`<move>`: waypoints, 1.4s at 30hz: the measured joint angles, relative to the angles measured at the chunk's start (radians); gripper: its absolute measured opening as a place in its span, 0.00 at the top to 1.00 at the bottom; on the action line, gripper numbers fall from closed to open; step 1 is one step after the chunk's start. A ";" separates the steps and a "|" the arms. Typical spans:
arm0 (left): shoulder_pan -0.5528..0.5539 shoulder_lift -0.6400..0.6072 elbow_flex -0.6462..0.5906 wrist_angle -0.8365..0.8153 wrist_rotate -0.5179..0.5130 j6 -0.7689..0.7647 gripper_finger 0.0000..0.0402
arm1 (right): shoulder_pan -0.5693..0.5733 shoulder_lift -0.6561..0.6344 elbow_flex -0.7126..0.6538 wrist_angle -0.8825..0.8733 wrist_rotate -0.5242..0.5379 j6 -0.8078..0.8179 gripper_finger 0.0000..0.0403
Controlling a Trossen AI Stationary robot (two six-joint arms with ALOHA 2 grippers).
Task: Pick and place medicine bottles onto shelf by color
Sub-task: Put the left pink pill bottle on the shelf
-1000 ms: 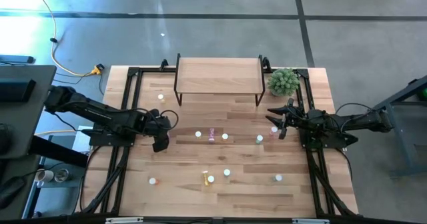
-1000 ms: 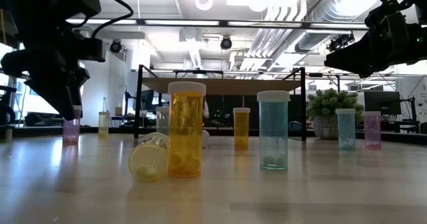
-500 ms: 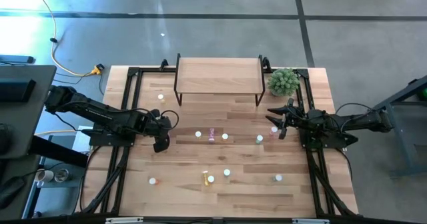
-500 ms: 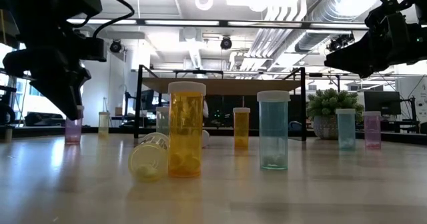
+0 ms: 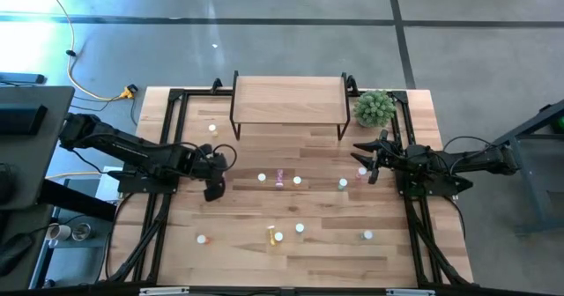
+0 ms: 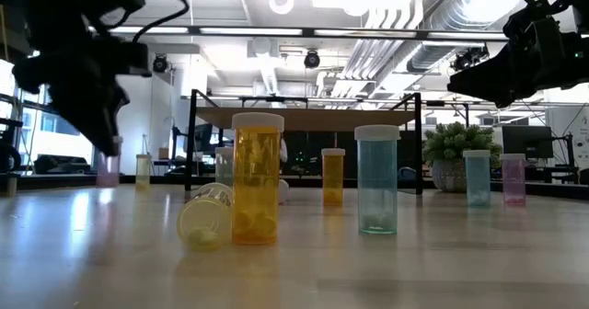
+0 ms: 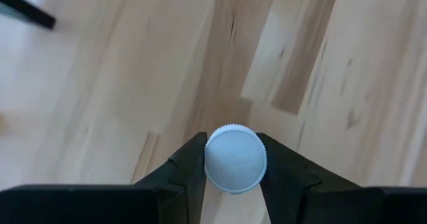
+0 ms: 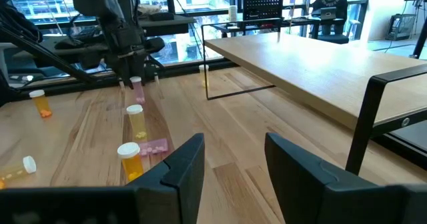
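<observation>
The left gripper [image 7: 231, 174] is closing its two dark fingers [image 7: 187, 171] on the white cap of a pink bottle [image 7: 235, 159], one finger pressing each side of the cap. The wrist camera is looking straight down on the cap, so the bottle's long axis is standing upright. In the high view the left gripper [image 5: 214, 183] is sitting over the left part of the bench [image 5: 317, 261], out in front of the shelf [image 5: 288, 100] and well apart from it. In the low view the pink bottle [image 6: 108, 166] is hanging below the dark left gripper [image 6: 97, 116]; whether its base is touching the bench I cannot tell.

The right gripper [image 8: 230, 161] is waiting with its fingers part open and holding nothing. In the high view it [image 5: 368, 164] is hovering near the bench's right edge, just below the potted plant [image 5: 374, 107].

Bare bench is lying between the left gripper and the shelf, whose top board is carrying nothing. Most of the other bottles are standing scattered across the middle and front of the bench, white caps up. In the low view an orange bottle [image 6: 257, 178] is standing upright beside a yellow bottle [image 6: 207, 219] lying on its side with its base toward the camera, and a green bottle [image 6: 377, 179] is standing upright just to their right.
</observation>
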State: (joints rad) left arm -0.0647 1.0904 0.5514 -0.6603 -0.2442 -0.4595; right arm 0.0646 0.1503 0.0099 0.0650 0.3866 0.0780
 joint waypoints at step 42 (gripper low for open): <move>0.771 0.338 1.218 -0.339 -0.038 0.462 0.73 | 0.000 0.000 0.000 0.000 0.000 0.000 0.63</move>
State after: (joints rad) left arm 0.7058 1.4284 1.7692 -0.9990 -0.2819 0.0024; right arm 0.0646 0.1505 0.0097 0.0650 0.3862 0.0776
